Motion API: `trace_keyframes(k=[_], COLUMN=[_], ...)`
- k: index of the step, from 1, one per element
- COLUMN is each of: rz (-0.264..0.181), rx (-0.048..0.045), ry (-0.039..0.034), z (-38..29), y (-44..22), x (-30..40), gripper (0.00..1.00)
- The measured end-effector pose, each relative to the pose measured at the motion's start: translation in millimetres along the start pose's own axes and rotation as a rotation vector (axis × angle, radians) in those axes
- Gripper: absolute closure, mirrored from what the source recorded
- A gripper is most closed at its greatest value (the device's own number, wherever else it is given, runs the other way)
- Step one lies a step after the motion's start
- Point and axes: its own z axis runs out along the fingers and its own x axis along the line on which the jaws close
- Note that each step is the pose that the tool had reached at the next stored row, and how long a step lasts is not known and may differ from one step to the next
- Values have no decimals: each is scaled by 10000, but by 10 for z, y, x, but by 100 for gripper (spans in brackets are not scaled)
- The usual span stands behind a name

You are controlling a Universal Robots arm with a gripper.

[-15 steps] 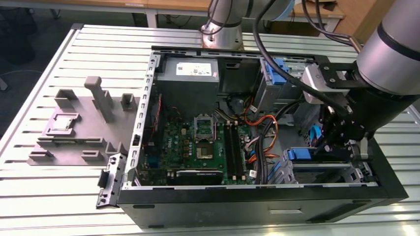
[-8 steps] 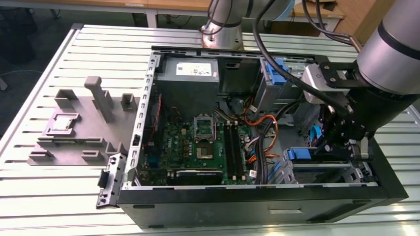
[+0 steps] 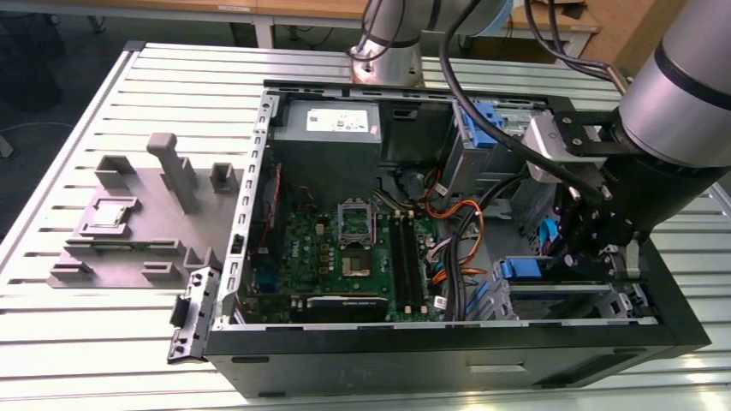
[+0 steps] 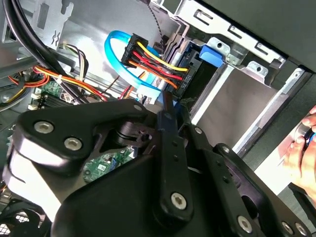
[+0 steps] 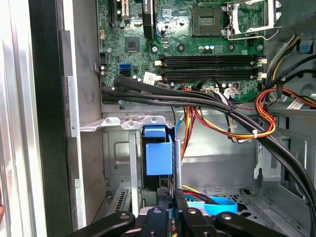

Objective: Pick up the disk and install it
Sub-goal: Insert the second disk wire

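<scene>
Disk (image 5: 158,157): one, seated edge-on in the drive cage, lower right of the exterior view, inside one open PC case (image 3: 457,351). One hand (image 5: 171,200) right at its edge; grip can't be told, the body is mostly hidden. One grey fixture (image 3: 137,223) at left. Slatted metal desk (image 3: 115,342). Person's fingers (image 4: 303,143) cut off at the frame edge.

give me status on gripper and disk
Gripper down inside the case at the drive cage, shut on the disk. Disk standing on edge in the bay. Cable bundle close by.
</scene>
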Motion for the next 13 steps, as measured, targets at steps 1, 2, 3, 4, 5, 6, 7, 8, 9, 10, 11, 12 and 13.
trace_keyframes(k=[1, 2, 3, 4, 5, 6, 7, 8, 9, 10, 11, 12, 13], rz=[1, 0, 0, 0, 0, 1, 0, 0, 0, 0, 0, 0, 0], rx=[0, -1, 0, 0, 0, -1, 0, 0, 0, 0, 0, 0, 0], ry=[-1, -2, -1, -1, 0, -2, -2, 0, 0, -1, -1, 0, -1], z=[0, 1, 0, -1, -7, -17, -29, -46, -61, -76, -95, -114, -131], y=[0, 0, 0, 0, -1, -1, -2, -3, -4, -5, -7, -8, -9], x=[0, 0, 0, 0, 0, -1, -1, -1, -2, -2, -3, -3, -4], gripper=[76, 76, 76, 76, 76, 76, 76, 76, 76, 76, 76, 76, 76])
